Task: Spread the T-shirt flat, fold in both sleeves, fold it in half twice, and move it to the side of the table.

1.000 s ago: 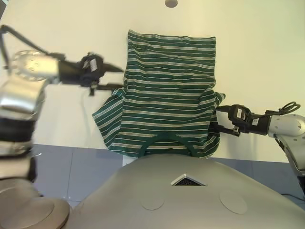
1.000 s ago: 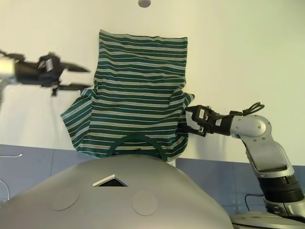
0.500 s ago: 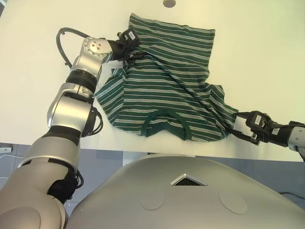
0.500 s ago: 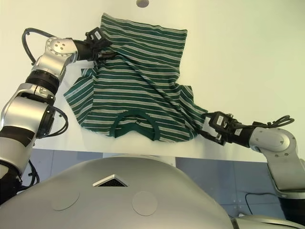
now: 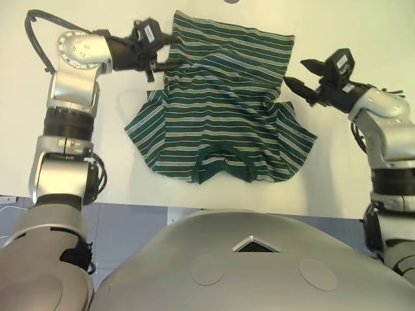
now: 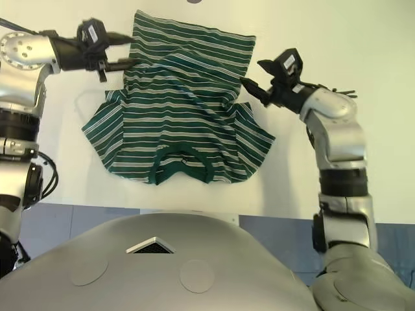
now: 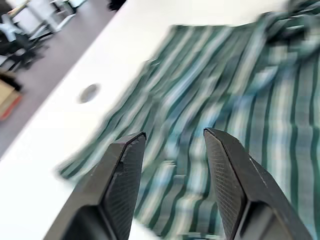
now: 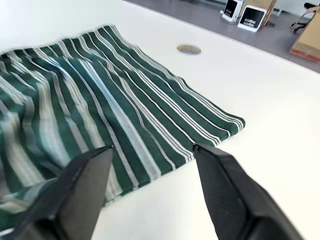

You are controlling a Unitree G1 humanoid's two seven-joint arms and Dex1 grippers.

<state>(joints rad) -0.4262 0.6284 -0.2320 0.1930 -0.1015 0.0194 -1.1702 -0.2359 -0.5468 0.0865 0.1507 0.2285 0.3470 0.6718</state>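
The green T-shirt (image 5: 220,110) with white stripes lies on the white table (image 5: 363,26), collar toward me and hem at the far side. Its body is wrinkled at mid height and both sleeves stick outward. My left gripper (image 5: 171,51) hovers open at the shirt's left edge near the hem, and the striped cloth (image 7: 220,85) lies beneath its fingers (image 7: 125,170). My right gripper (image 5: 295,72) hangs open just off the shirt's right edge, beyond the right sleeve (image 5: 299,133). The right wrist view has the shirt's side edge flat between its open fingers (image 8: 85,180).
A round cable grommet (image 8: 188,49) sits in the table beyond the hem. The table's near edge (image 5: 97,202) runs just in front of the collar, with grey floor below. Bare white tabletop lies to both sides of the shirt.
The right gripper moved away from me to the shirt's far right side. The left gripper opened and drew slightly left. The pulled diagonal crease has slackened.
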